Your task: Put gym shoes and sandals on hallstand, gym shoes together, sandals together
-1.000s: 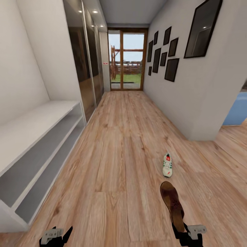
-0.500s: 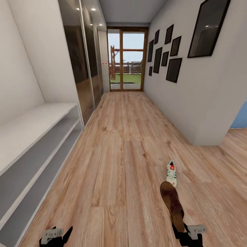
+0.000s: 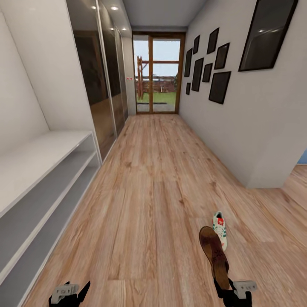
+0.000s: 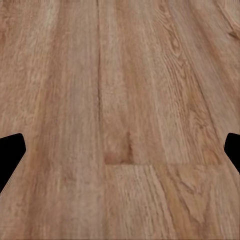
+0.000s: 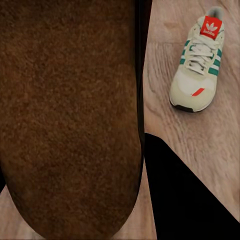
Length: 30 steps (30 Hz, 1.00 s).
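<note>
Our right fingers (image 3: 225,285) gripped a brown sandal (image 3: 214,255) above the corridor floor (image 3: 153,192), our left fingers (image 3: 70,293) were spread empty, and one gym shoe (image 3: 220,229) lay just beyond the sandal, well apart from the hallstand (image 3: 38,179).

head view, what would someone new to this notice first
Most striking is the brown sandal sticking out ahead of the right gripper at the lower right, held above the wood floor. Just beyond it a white sneaker with green stripes lies on the floor. A pale shoe rack runs along the left wall, and the left gripper at the lower left holds nothing.
</note>
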Tool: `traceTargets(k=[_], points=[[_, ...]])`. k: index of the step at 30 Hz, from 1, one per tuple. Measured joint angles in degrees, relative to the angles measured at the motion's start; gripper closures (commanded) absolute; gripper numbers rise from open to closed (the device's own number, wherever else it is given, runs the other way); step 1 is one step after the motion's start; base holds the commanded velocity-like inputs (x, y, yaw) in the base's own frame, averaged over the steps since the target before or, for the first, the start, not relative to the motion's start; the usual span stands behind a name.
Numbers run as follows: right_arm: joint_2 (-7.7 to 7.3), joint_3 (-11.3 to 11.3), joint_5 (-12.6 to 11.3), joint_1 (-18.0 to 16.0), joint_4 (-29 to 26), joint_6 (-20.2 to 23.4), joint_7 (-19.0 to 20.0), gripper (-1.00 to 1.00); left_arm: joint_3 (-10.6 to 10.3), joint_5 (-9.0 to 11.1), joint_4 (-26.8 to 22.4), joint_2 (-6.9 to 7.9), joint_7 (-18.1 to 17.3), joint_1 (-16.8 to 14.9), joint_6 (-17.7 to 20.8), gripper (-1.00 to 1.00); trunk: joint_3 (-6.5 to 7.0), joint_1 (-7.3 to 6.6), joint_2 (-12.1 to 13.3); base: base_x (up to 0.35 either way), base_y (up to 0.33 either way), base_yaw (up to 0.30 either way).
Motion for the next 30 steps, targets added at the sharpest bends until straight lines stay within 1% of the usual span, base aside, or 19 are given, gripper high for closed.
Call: traceTargets(k=[7,24,30], points=[[0.01,-0.03,-0.05,0.00,1.20,0.04,0.06,1.00,0.00,0.00,0.00,0.00,0.00,0.00,0.00,-1.00,0.00,0.00,0.00,0.339,0.000,0.000],[0.08,0.08,-0.04,0.00,1.43,0.05,0.01,1.00,0.00,0.00,0.00,-0.01,0.01,0.00,0.00,-1.00,0.00,0.00,0.00,0.339,0.000,0.000],[0.01,0.02,-0.02,-0.01,1.45,0.00,0.00,1.00,0.01,0.00,-0.01,-0.02,0.00,0.00,0.02,-1.00,0.00,0.00,0.00,0.334,0.084,0.000]])
